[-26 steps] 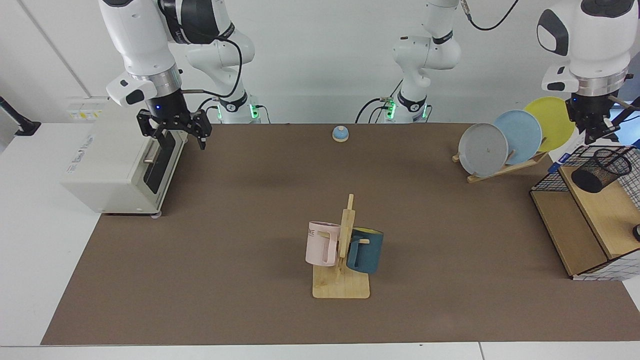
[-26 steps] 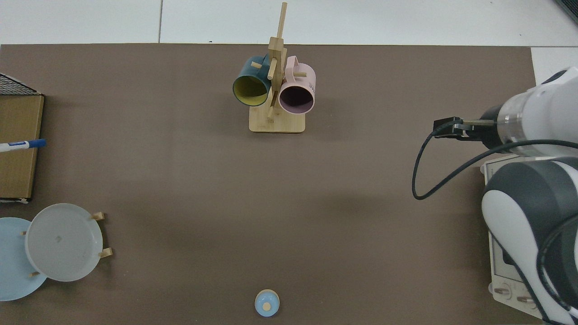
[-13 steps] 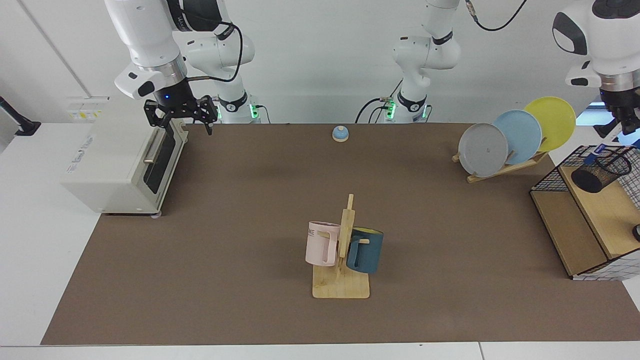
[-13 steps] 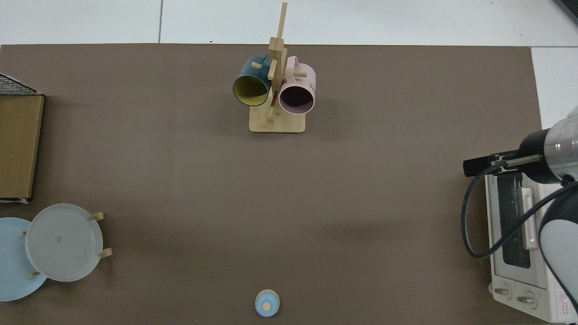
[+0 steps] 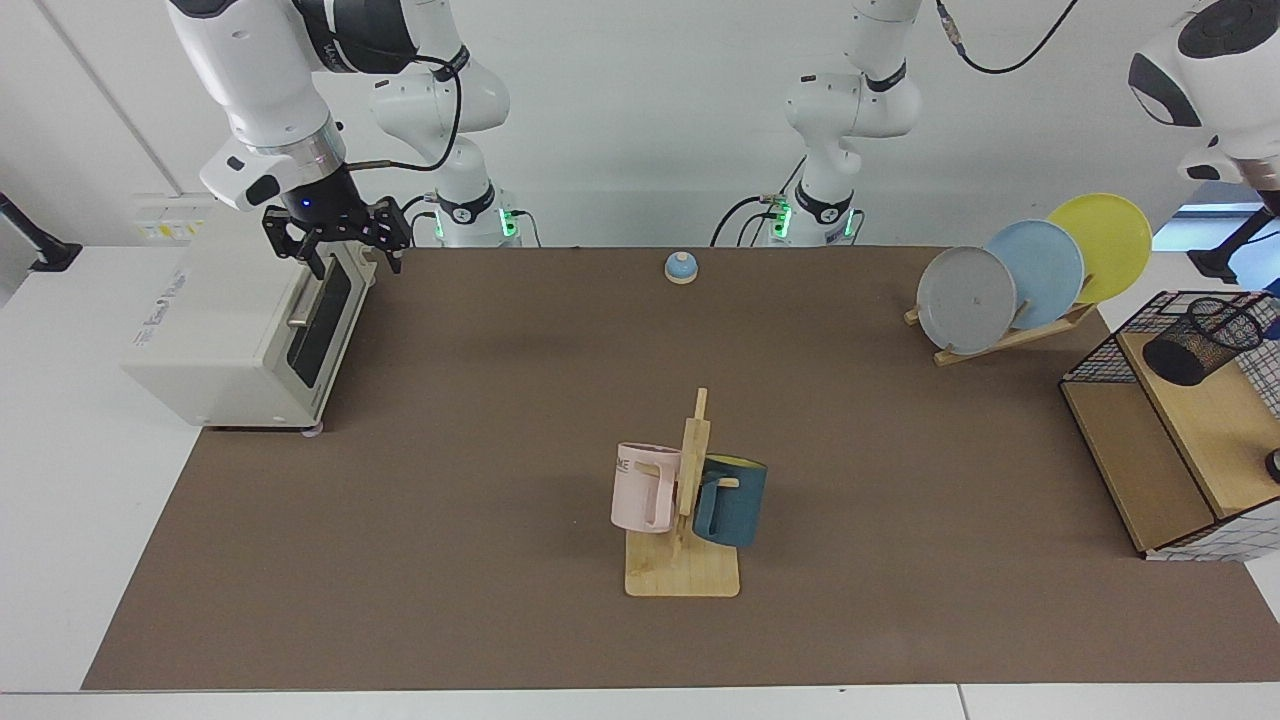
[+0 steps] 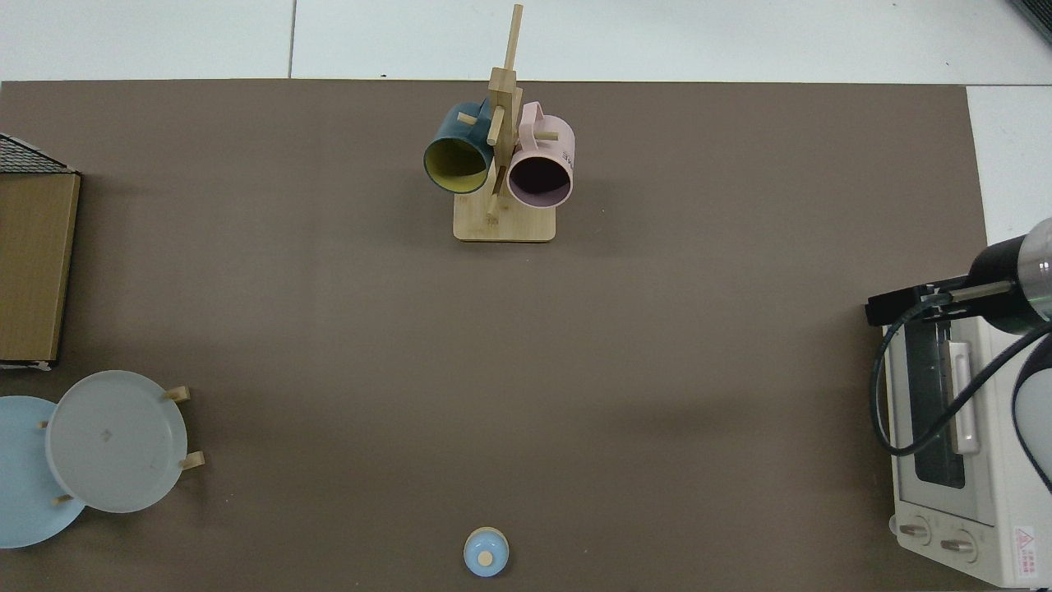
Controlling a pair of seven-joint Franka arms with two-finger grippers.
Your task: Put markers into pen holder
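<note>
Two arms showing. Right gripper (image 5: 336, 243) is hanging over the toaster oven (image 5: 240, 330), jaws apart and holding nothing. Left arm (image 5: 1225, 90) is rising out of view, its gripper unseen. Pen holder (image 5: 1200, 340) is sitting tilted on the wire shelf (image 5: 1170, 450); marker not visible.

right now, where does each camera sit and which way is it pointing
Facing view: sits across the table and looks at the robots; shows both arms, the right gripper open above the toaster oven, the left gripper out of view past the right edge.
Top view: sits overhead and looks straight down on the mat, robots' side at the bottom; shows only the right arm, over the toaster oven.
Shared: toaster oven, mug rack, bell, grey plate, with sides swapped.
</note>
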